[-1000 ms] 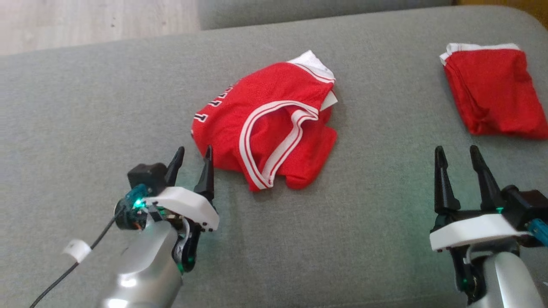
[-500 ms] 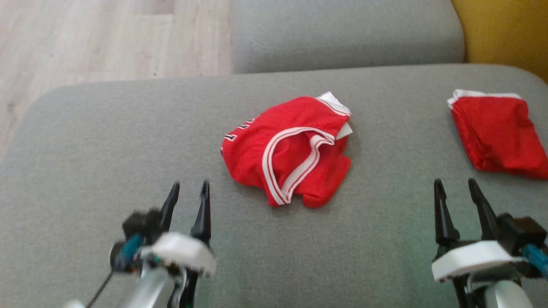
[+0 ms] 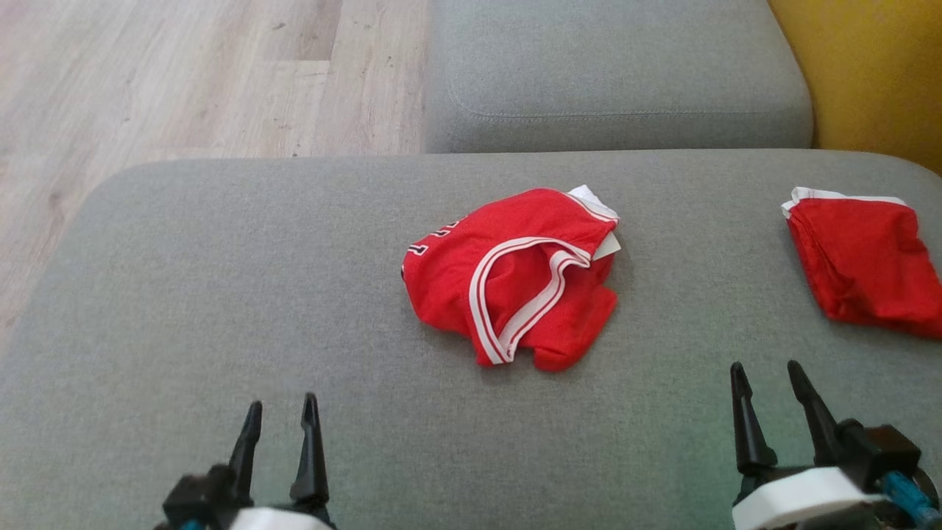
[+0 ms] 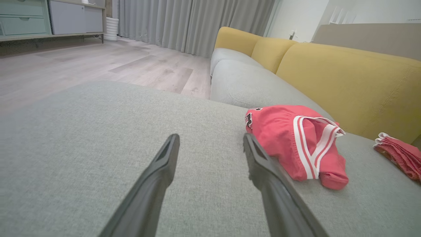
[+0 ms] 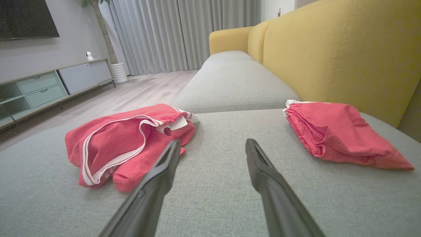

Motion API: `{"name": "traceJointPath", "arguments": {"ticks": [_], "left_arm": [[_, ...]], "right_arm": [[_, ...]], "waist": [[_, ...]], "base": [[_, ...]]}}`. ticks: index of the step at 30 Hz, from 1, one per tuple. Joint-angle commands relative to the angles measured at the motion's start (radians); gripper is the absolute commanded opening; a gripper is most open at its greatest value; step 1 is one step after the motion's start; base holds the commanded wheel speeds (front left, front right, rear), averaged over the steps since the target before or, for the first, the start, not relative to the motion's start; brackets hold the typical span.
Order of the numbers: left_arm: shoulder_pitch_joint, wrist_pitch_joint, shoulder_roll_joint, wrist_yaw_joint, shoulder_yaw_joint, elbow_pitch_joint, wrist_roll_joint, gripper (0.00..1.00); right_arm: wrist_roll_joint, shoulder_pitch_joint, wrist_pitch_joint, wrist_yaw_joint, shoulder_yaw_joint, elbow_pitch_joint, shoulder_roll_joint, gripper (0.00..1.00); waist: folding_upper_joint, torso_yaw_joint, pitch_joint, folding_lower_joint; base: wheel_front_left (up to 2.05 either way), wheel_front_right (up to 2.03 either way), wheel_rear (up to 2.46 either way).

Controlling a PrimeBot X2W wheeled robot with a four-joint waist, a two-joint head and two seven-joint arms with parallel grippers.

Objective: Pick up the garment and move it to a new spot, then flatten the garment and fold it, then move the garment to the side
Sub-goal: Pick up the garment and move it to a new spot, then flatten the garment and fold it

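Where the grey fabric sofa seat cushion (image 3: 184, 309) ran nearest the robot, the left end effector (image 3: 282, 401) sat at the lower left of the head view. Its two long dark fingers were parted wide with nothing between them. The right end effector (image 3: 765, 366) stood at the lower right in the same state, spread wide and empty. Farther out, near the middle of the cushion, lay the crumpled red mesh garment with white-striped trim (image 3: 515, 280). It was bunched into a loose heap, with one white-edged opening turned upward and dark lettering showing at its left edge. It lay ahead of the left end effector and off to that one's right, well apart from both end effectors. Toward the cushion's right edge rested a folded red cloth with a white hem (image 3: 861, 269), apart from the heap. Beyond them a second grey seat cushion (image 3: 618, 81) butted against the first, with a mustard-yellow sofa backrest (image 3: 876, 73) on the right and a pale wood-plank floor (image 3: 184, 73) on the left.
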Motion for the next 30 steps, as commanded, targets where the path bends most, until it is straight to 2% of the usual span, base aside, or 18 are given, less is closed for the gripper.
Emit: {"name": "traceJointPath", "arguments": {"ticks": [1,9,30], "left_arm": [[-0.021,-0.004,0.023,0.02,0.037,-0.065,0.014,1.0],[0.009,0.028,0.035,0.05,0.031,-0.131,0.016,1.0],[0.005,0.04,0.039,0.059,0.015,-0.139,0.013,1.0]], "right_arm": [[0.01,-0.026,-0.018,0.007,0.025,-0.027,-0.007,1.0],[0.023,-0.042,-0.033,0.007,0.044,0.013,-0.007,1.0],[0.033,-0.069,-0.052,0.007,0.053,0.057,-0.007,1.0]], "waist": [[-0.0001,0.003,0.0,0.0001],[-0.0001,0.012,-0.001,0.0001],[-0.0001,0.012,0.01,0.0001]], "base": [[0.0,0.0,0.0],[0.0,0.0,0.0],[0.0,0.0,0.0]]}}
